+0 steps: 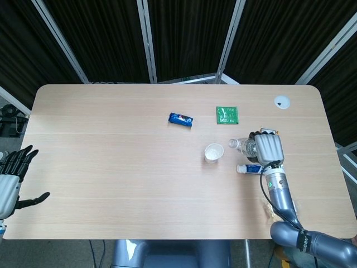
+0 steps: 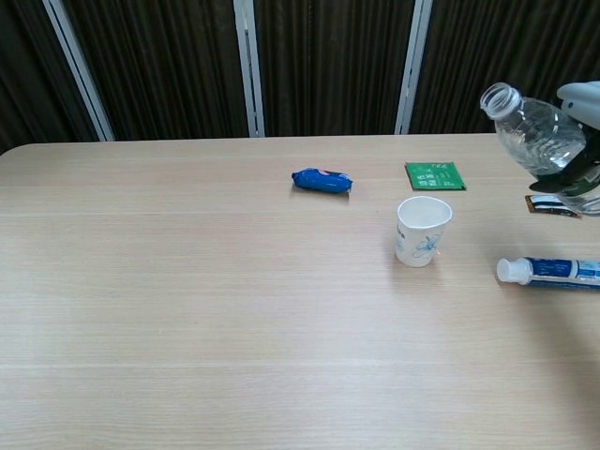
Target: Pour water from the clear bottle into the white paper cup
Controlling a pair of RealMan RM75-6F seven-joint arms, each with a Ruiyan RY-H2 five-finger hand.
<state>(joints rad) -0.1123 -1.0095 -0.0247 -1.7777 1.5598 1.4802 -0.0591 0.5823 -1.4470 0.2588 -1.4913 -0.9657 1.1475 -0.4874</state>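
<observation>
The right hand (image 1: 269,148) holds the bottle (image 2: 534,136) aloft, neck tilted up-left toward the cup (image 2: 423,231), which stands on the table to its left, while the left hand (image 1: 12,177), fingers spread and empty, hangs far off.

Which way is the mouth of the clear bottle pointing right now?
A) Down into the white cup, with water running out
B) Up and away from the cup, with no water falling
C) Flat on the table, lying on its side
B: in the chest view the clear bottle, held by the right hand, is tilted mouth-up beside the white paper cup, and no stream shows.
</observation>
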